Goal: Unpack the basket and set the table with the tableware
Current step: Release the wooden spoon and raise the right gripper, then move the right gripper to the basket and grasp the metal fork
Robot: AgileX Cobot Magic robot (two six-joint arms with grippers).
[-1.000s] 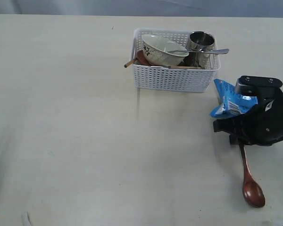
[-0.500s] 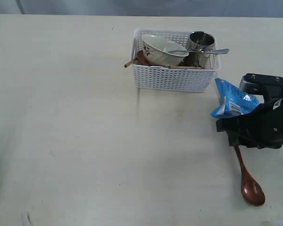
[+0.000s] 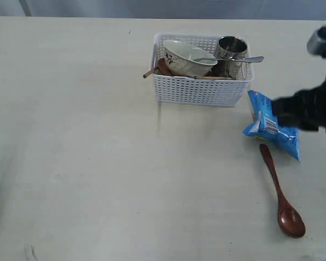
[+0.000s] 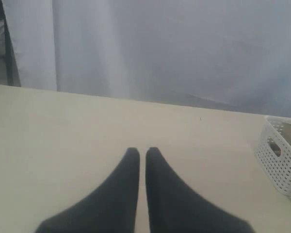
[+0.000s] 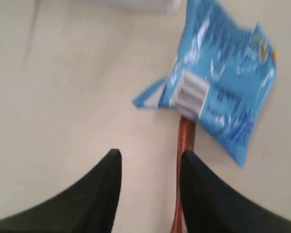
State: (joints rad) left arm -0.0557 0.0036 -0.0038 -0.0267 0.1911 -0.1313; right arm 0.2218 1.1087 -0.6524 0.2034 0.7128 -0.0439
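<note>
The right gripper (image 5: 149,162) has come up off the wide pale cream tabletop (image 3: 87,152) and pulled back toward the right edge of the exterior view, where it shows only as a dark blur. A second ago it sat low over the handle of the glossy red-brown wooden spoon (image 3: 278,190). Its jaws now stand spread with nothing between them.

The spoon lies flat on the table, right of and nearer the camera than the small white perforated plastic basket (image 3: 201,92), well apart from it. Its handle tip sits just at or under the edge of the crinkly blue snack bag (image 3: 271,126), which has settled flatter than before; I cannot tell which.

I judge the spoon as placed and released: one item delivered.

Inside the basket are the cream bowl with dark floral marks (image 3: 187,58), the shiny steel cup (image 3: 231,48), the silver metal fork (image 3: 233,59) across the cup and the brown wooden sticks (image 3: 148,73) poking past the left wall.

The left gripper (image 4: 142,153) hovers over bare table, fingers pressed almost together, holding nothing.
</note>
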